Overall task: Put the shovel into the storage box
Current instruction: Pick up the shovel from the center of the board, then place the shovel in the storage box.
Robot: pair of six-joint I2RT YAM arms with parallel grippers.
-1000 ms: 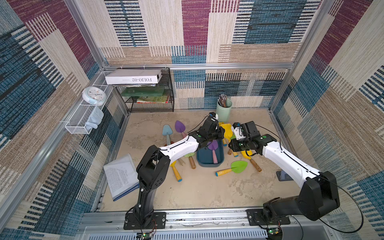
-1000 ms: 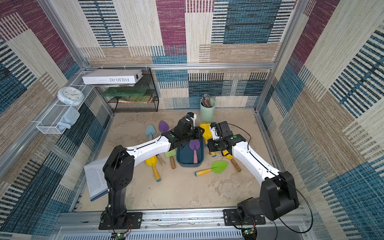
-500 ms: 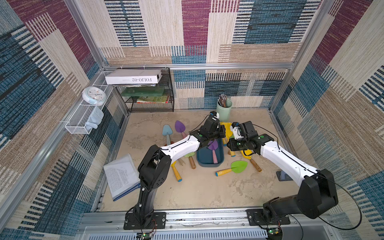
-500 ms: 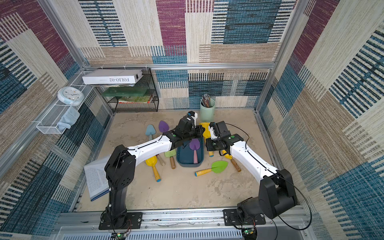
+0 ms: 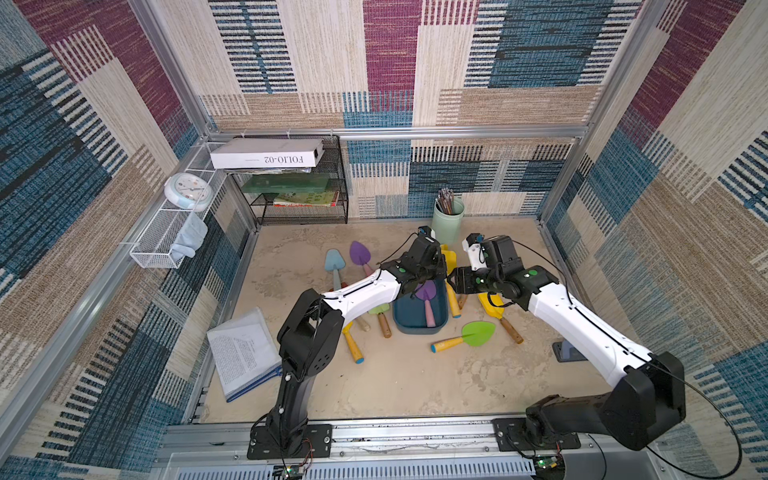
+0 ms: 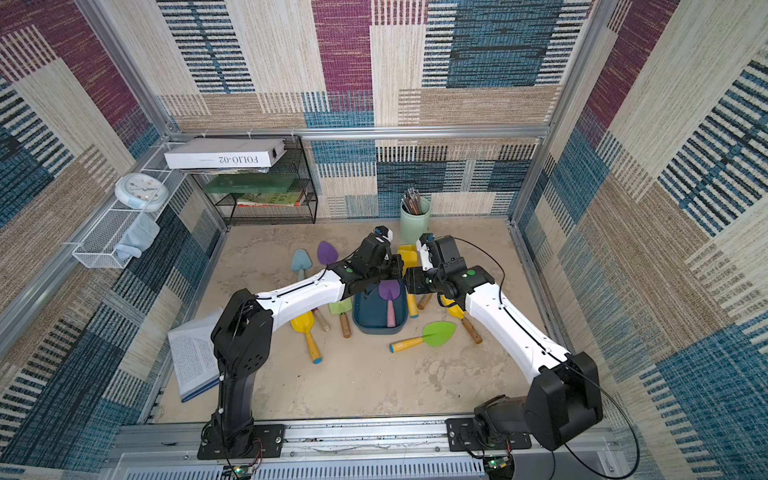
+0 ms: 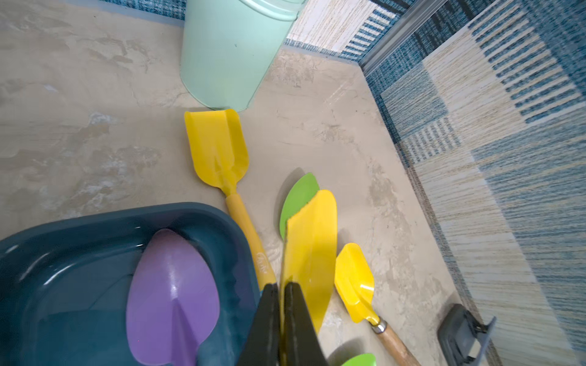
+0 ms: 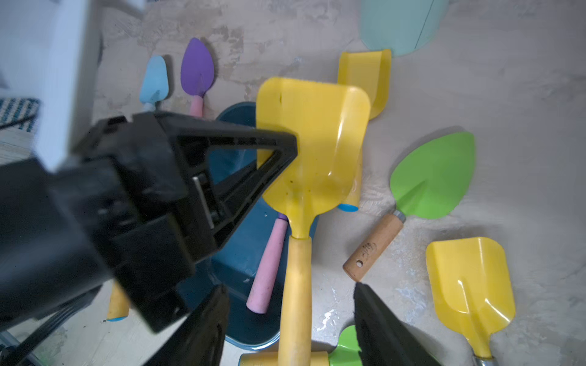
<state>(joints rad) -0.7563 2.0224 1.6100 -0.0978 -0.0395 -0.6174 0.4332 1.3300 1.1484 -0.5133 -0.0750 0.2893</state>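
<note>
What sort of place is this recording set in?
Probably a staged robot test cell, not a real room: patterned wall panels in an aluminium frame, a left arm and right arm bolted to a front rail, and a wire shelf of books.

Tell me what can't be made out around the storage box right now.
Yellow shovel in the left gripper: blade partly hidden in both top views, between the two wrists.
Storage box: far rim covered by that gripper in both top views.
Purple shovel in the box: handle cut off at the left wrist view's edge.
Mint cup: contents too small to identify.
</note>
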